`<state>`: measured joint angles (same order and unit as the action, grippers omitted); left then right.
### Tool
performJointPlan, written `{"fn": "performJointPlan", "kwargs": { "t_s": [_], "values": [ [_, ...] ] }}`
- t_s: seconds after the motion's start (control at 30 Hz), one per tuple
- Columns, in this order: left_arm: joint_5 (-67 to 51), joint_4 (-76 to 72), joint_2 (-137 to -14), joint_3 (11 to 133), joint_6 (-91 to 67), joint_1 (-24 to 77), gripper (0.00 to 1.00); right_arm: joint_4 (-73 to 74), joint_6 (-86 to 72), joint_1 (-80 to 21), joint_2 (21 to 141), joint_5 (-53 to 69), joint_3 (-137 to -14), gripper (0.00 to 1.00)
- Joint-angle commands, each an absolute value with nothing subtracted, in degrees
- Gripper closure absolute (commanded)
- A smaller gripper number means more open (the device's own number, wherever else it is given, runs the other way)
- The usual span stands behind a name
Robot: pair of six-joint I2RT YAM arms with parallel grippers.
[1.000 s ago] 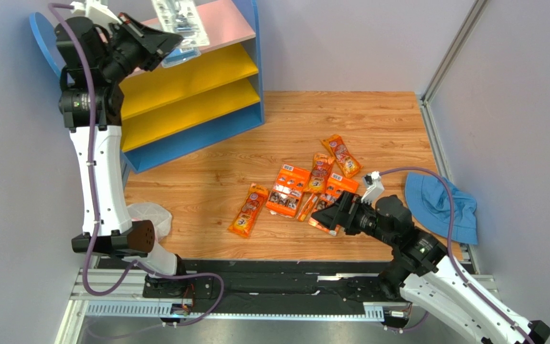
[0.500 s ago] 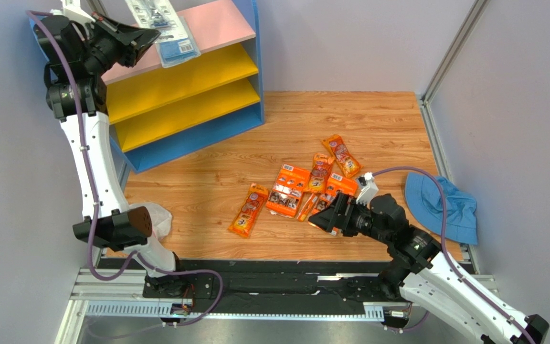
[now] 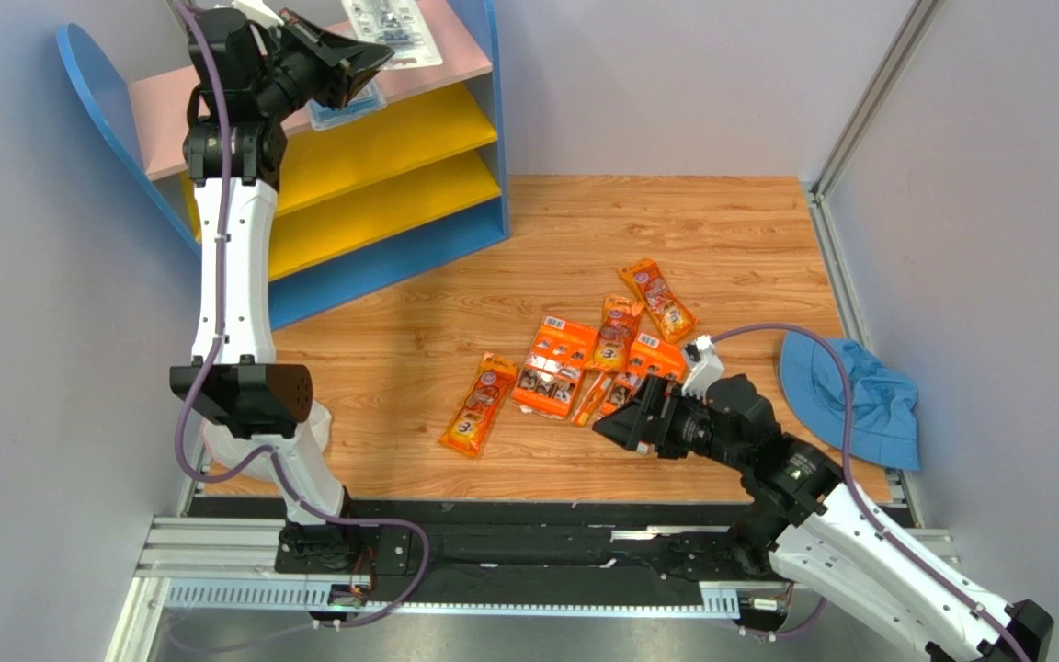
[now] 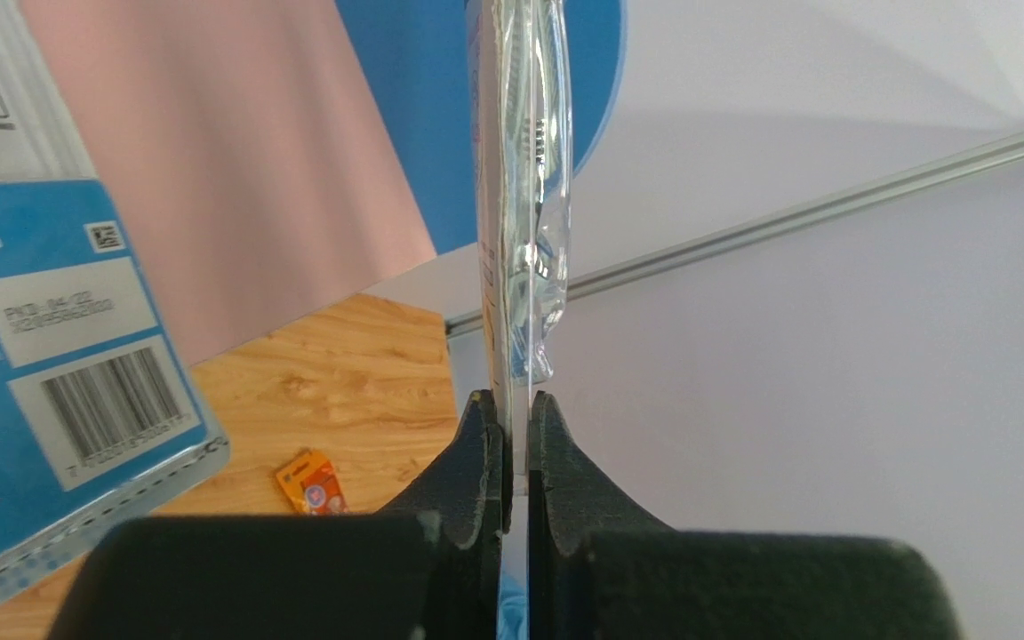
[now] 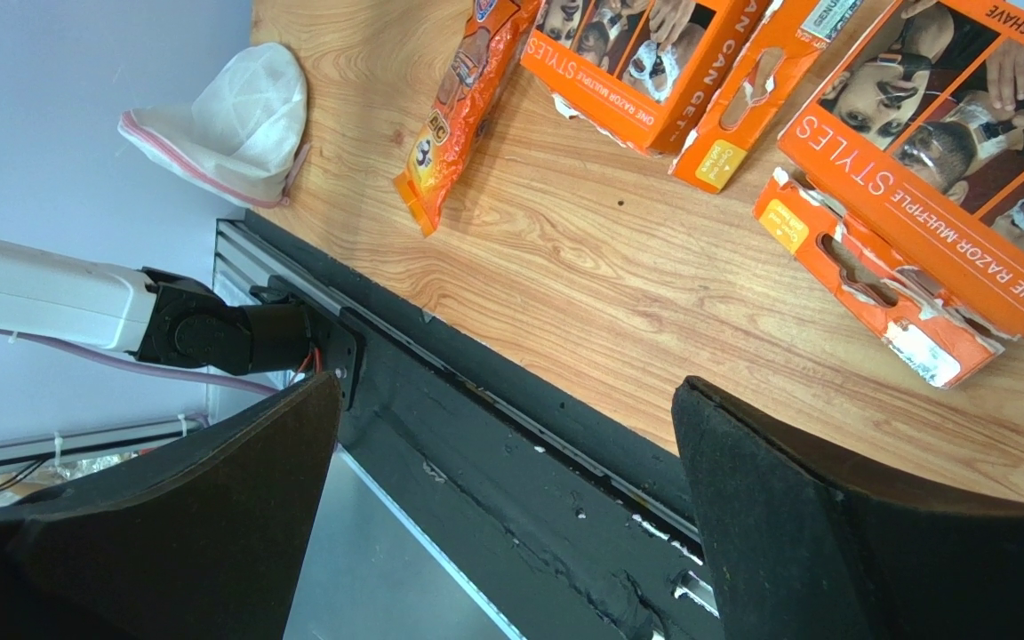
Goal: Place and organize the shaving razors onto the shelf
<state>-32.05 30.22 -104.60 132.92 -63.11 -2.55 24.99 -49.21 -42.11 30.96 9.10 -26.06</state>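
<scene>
Checking the top view first: the shelf (image 3: 497,111) stands at 10 o'clock on the table (image 3: 715,235). The left gripper (image 3: 363,58) is raised over its pink top board (image 3: 452,42), and a clear blister pack (image 3: 390,19) projects from it toward 1 o'clock. A second blister pack (image 3: 350,108) lies at the board's front edge, partly covered by the gripper body.

The left wrist view settles the grasp, which the top view leaves unclear. The fingers (image 4: 477,454) are clamped on the lower edge of the blister pack, which is seen edge-on. The second blister pack lies flat at 9 o'clock, barcode label up.

The orange packs (image 3: 556,366) lie loose at the table's centre, several overlapping. A small orange bag (image 3: 480,403) sits apart at their 8 o'clock side. The right gripper (image 3: 628,421) sits low at their 5 o'clock, hiding the near end of the nearest orange card (image 3: 648,366).

The right wrist view shows that card uncovered. It also shows the jaws spread wide with nothing between them, over the table's near edge and the black rail (image 5: 504,467). A white pouch (image 5: 230,127) lies at 10 o'clock in that view; the left arm's elbow screens it in the top view. A blue cloth (image 3: 853,393) lies at 3 o'clock of the right gripper.
</scene>
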Motion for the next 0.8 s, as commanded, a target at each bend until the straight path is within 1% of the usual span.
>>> {"fn": "performJointPlan", "kwargs": {
  "t_s": [0.0, 0.13, 0.33, 0.53, 0.63, 0.77],
  "values": [
    [-25.93, 24.34, -104.67, 137.54, -66.44, -1.50, 1.00, 22.68, -49.04, -41.92, 29.80, 9.40, -25.58, 0.00],
    [-24.87, 24.96, -107.66, 139.48, -67.85, -0.97, 1.00, 23.11, -49.13, -42.01, 29.01, 9.40, -25.31, 0.00],
    [-27.77, 27.24, -112.76, 142.64, -68.56, -0.88, 1.00, 24.34, -49.04, -42.01, 28.04, 8.97, -25.40, 0.00],
    [-25.06, 27.51, -112.85, 143.26, -66.27, -0.44, 1.00, 24.70, -49.22, -41.92, 26.81, 8.79, -24.87, 0.00],
    [-25.48, 29.00, -113.47, 144.66, -66.44, -0.44, 1.00, 24.43, -49.39, -42.01, 26.89, 8.79, -24.61, 0.00],
    [-27.42, 29.18, -114.08, 144.84, -67.41, -0.35, 0.90, 24.52, -49.31, -42.01, 26.98, 8.96, -24.70, 0.00]
  ]
}}
